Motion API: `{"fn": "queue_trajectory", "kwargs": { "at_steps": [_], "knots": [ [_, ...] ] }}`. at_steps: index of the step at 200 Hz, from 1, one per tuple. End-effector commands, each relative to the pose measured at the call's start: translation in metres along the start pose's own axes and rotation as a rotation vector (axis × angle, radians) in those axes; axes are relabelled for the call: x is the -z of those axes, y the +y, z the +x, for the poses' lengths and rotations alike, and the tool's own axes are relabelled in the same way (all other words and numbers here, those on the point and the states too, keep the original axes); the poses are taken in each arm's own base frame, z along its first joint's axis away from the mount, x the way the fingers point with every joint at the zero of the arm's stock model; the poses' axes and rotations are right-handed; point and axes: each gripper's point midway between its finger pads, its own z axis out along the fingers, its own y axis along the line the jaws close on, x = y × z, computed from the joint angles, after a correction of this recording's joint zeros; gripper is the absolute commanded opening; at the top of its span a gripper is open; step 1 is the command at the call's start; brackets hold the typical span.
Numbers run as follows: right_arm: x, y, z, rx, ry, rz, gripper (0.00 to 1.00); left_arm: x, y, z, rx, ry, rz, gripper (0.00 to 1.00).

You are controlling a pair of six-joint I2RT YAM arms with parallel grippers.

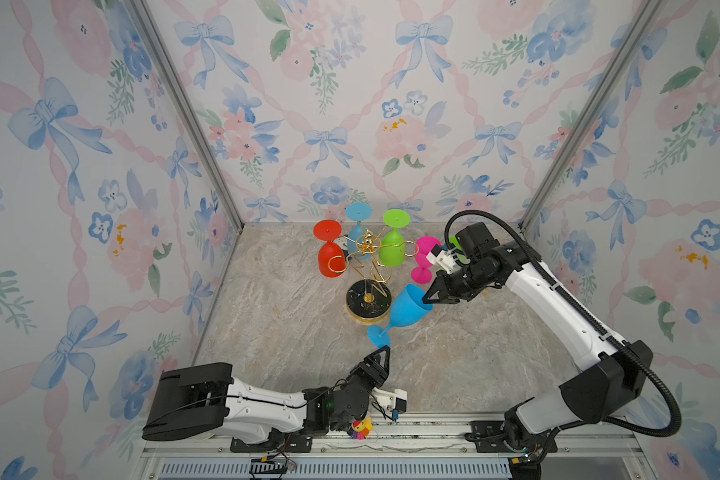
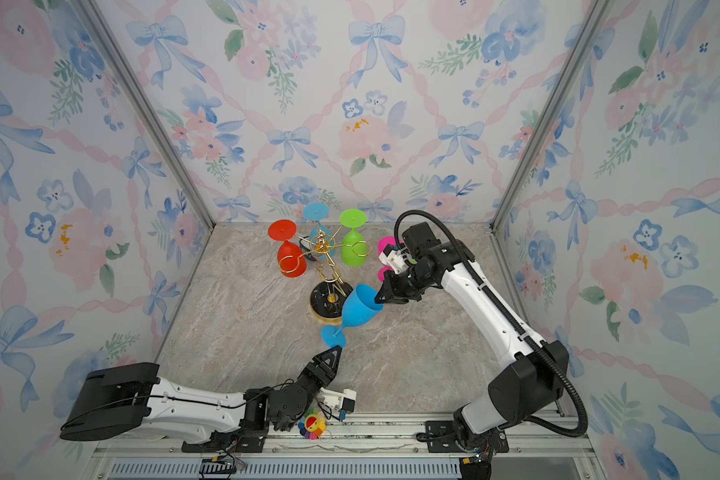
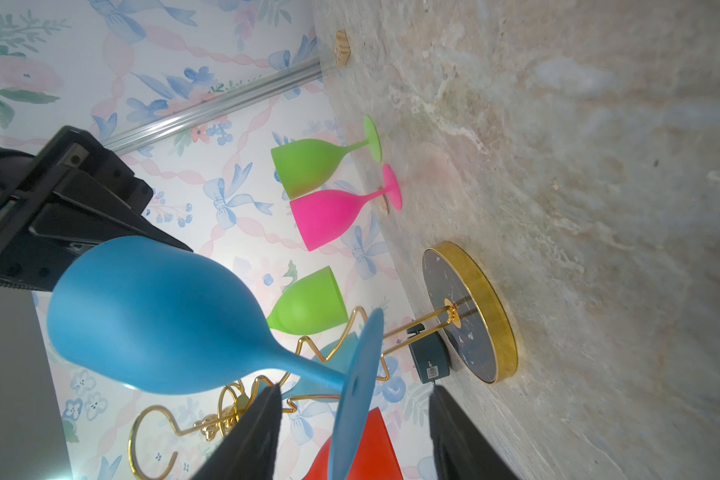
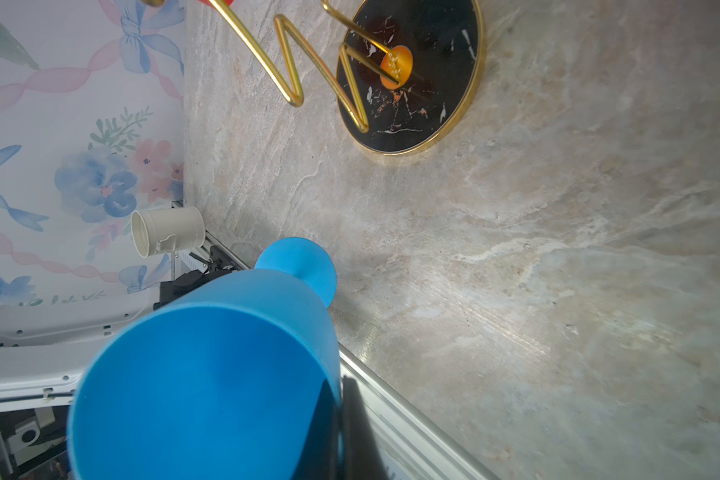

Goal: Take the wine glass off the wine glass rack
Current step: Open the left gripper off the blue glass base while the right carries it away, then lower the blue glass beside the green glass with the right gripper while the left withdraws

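Observation:
The blue wine glass (image 1: pixel 408 309) (image 2: pixel 360 309) hangs tilted above the table, clear of the wine glass rack (image 1: pixel 368 305) (image 2: pixel 327 305). My right gripper (image 1: pixel 425 298) (image 2: pixel 378 297) (image 4: pixel 341 386) is shut on its rim, one finger inside the bowl (image 4: pixel 208 374) and one outside. My left gripper (image 1: pixel 385 351) (image 2: pixel 336 351) (image 3: pixel 354 386) is open, its fingers on either side of the glass's foot (image 3: pixel 356 386) without touching it. On the gold rack hang a red glass (image 1: pixel 329 257), a light blue glass (image 1: pixel 356 237) and a green glass (image 1: pixel 393 249), all upside down.
A pink glass (image 1: pixel 425 257) (image 3: pixel 333 216) and another green glass (image 3: pixel 316 162) stand on the table right of the rack, close to my right arm. A small dark box (image 3: pixel 429 359) sits by the rack's base (image 3: pixel 470 311). A white cup (image 4: pixel 167 235) is at the front left rail.

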Motion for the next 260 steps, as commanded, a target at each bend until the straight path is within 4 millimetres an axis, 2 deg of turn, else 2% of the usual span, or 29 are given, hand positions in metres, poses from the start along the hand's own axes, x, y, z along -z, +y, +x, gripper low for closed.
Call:
{"fn": "queue_trajectory", "kwargs": {
  "at_steps": [1, 22, 54, 115, 129, 144, 155, 186, 209, 232, 238, 260],
  "knots": [
    [0.026, -0.023, -0.009, 0.028, -0.107, 0.162, 0.00, -0.001, 0.014, 0.002, 0.131, 0.026, -0.025, 0.63],
    [0.042, -0.053, -0.009, 0.038, -0.146, 0.356, 0.00, -0.002, 0.028, 0.003, 0.270, 0.044, -0.048, 0.66],
    [0.061, -0.085, -0.005, 0.048, -0.159, 0.560, 0.00, -0.005, 0.051, 0.008, 0.514, 0.091, -0.080, 0.72],
    [0.097, -0.131, -0.010, -0.030, -0.208, 0.717, 0.00, -0.003, 0.054, 0.023, 0.917, 0.174, 0.007, 0.86],
    [0.107, -0.140, -0.016, -0.057, -0.235, 0.743, 0.00, -0.005, 0.059, 0.034, 1.076, 0.193, 0.023, 0.89],
    [0.117, -0.149, -0.025, -0.078, -0.260, 0.773, 0.00, -0.002, 0.060, 0.049, 1.172, 0.213, 0.010, 0.91],
    [0.124, -0.156, -0.032, -0.093, -0.273, 0.805, 0.00, 0.002, 0.061, 0.062, 1.244, 0.221, -0.007, 0.98],
    [0.138, -0.181, -0.050, -0.143, -0.281, 0.869, 0.00, 0.008, 0.062, 0.089, 1.462, 0.190, 0.004, 0.98],
    [0.143, -0.197, -0.062, -0.182, -0.290, 0.883, 0.00, 0.016, 0.062, 0.106, 1.548, 0.178, -0.006, 0.98],
    [0.150, -0.206, -0.074, -0.203, -0.316, 0.882, 0.00, 0.019, 0.055, 0.114, 1.594, 0.181, 0.018, 0.98],
    [0.143, -0.215, -0.079, -0.213, -0.295, 0.882, 0.00, 0.019, 0.056, 0.114, 1.601, 0.176, 0.026, 0.98],
    [0.142, -0.227, -0.096, -0.226, -0.305, 0.879, 0.00, 0.015, 0.052, 0.112, 1.604, 0.187, 0.048, 0.98]
  ]
}}
